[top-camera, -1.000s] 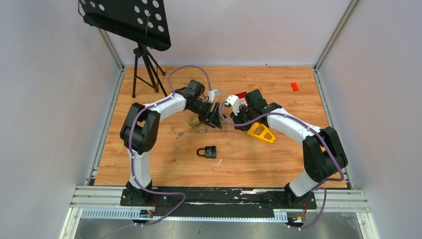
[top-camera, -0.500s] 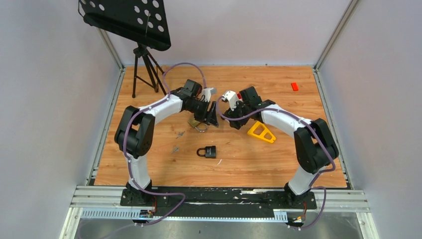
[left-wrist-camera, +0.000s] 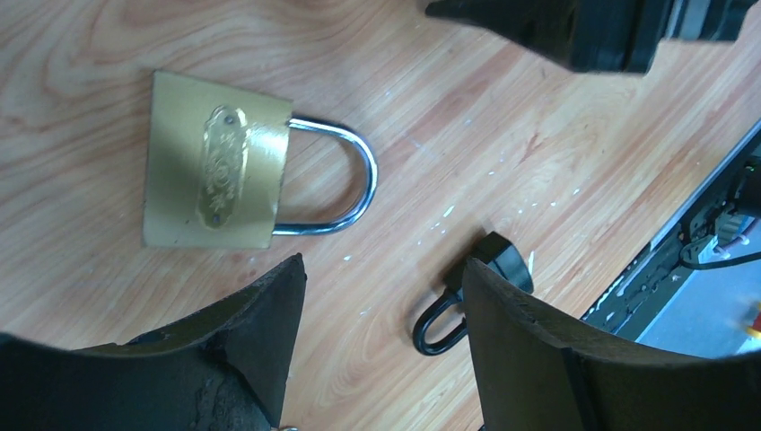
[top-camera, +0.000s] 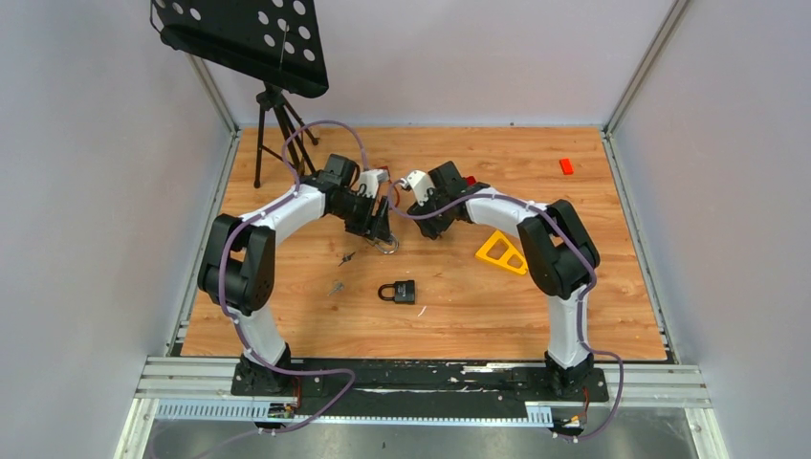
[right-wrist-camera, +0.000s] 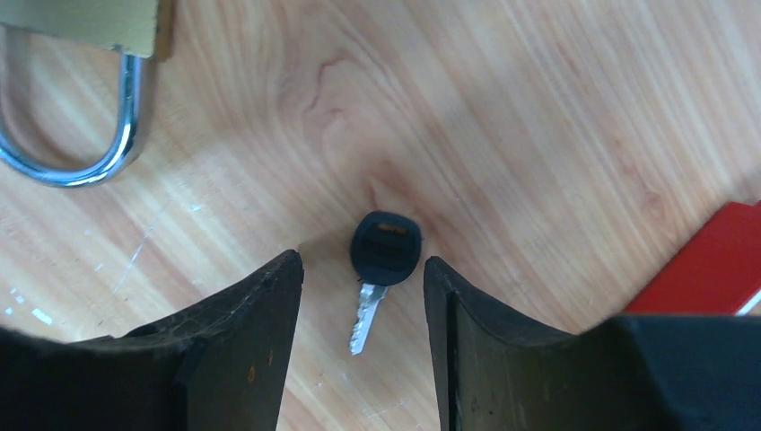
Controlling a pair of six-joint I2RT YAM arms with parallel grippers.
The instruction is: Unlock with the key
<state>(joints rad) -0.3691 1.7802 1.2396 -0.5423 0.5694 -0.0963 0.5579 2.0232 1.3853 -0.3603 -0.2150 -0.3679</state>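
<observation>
The key (right-wrist-camera: 385,260) lay flat on the wooden table (right-wrist-camera: 556,135), with its black head away from the wrist camera and its blade pointing back toward it. It sat between the fingers of the right gripper (right-wrist-camera: 359,377), which stood apart on either side without touching it, so nothing was clamped. The brass lock (left-wrist-camera: 215,175) lay flat just beside the key, both ends of its steel shackle seated in the body. Only its corner and shackle showed at the upper left of the right wrist view. The left gripper (left-wrist-camera: 377,359) hung over the table close to the brass lock's lower edge, jaws apart and holding nothing, with the lock outside the gap. From above, both arms reached forward and inward so that the two wrists nearly met over the far half of the table. The left arm rose from its base, bent at the elbow and ran its forearm rightward with the gripper pitched down. The right arm rose, folded sharply at the elbow and ran its forearm leftward, its gripper also pointing down. In that view the left gripper hid most of the brass lock, leaving only the shackle showing beneath it. A black lock (top-camera: 399,292) lay nearer the bases, well apart from both grippers. A yellow triangle (top-camera: 502,251) lay beside the right arm's elbow, and a small red block (top-camera: 566,165) sat near the far right corner.
</observation>
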